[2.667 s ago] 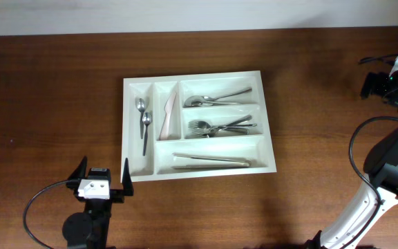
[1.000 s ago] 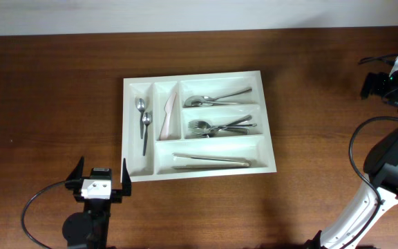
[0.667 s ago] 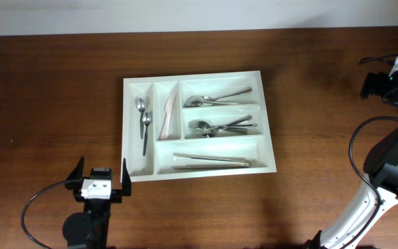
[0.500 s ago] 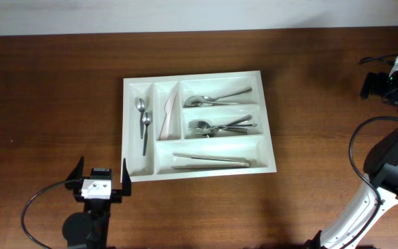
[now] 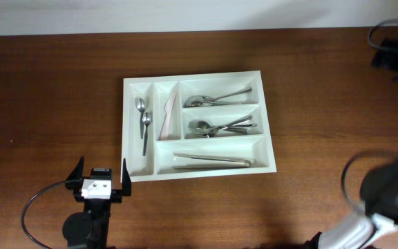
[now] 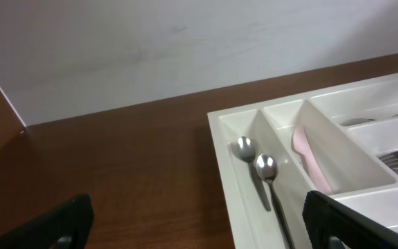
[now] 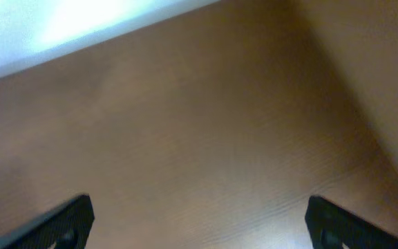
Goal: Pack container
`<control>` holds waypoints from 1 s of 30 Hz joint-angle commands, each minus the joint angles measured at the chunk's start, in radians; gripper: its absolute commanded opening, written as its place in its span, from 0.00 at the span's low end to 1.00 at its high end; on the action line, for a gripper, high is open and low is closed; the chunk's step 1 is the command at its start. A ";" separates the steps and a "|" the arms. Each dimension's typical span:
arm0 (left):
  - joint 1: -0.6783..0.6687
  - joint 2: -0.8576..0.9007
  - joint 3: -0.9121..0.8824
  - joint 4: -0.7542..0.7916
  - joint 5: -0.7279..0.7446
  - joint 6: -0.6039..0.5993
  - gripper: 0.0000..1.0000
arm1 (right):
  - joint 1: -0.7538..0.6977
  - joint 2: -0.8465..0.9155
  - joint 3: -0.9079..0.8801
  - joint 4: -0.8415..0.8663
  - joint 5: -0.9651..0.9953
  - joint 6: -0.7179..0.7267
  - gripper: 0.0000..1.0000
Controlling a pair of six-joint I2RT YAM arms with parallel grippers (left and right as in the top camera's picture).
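Container (image 5: 135, 166) mid-table, cutlery loaded. Likely stiff, light, slick plastic; take it by the near-left rim and keep it level. Left gripper (image 5: 102, 174) just near that corner, fingers apart, empty. Right gripper (image 7: 199, 227) far right, fingers apart.

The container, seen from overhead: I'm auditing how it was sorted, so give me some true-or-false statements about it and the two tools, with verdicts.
1. Two small spoons lie in the leftmost narrow compartment of the container. True.
2. The pink utensil shares a compartment with the forks. False: it lies alone in the second narrow compartment, and the forks are in the middle long one.
3. The left tool grips a spoon. False: it is open and empty, near the container's corner.
4. The long compartment on the left tool's side is empty. False: long silver utensils lie in it.
5. The right tool is open over bare table. True.
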 commanded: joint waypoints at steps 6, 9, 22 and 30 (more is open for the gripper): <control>0.004 -0.010 -0.008 0.001 -0.008 0.016 0.99 | 0.145 -0.508 -0.430 0.340 -0.009 0.009 0.99; 0.004 -0.010 -0.008 0.001 -0.008 0.016 0.99 | 0.193 -0.682 -0.591 0.407 -0.009 0.009 0.99; 0.004 -0.010 -0.008 0.001 -0.008 0.016 0.99 | 0.406 -1.305 -1.106 0.516 -0.016 0.010 0.99; 0.004 -0.010 -0.008 0.001 -0.008 0.016 0.99 | 0.435 -1.575 -1.417 0.764 -0.119 0.010 0.99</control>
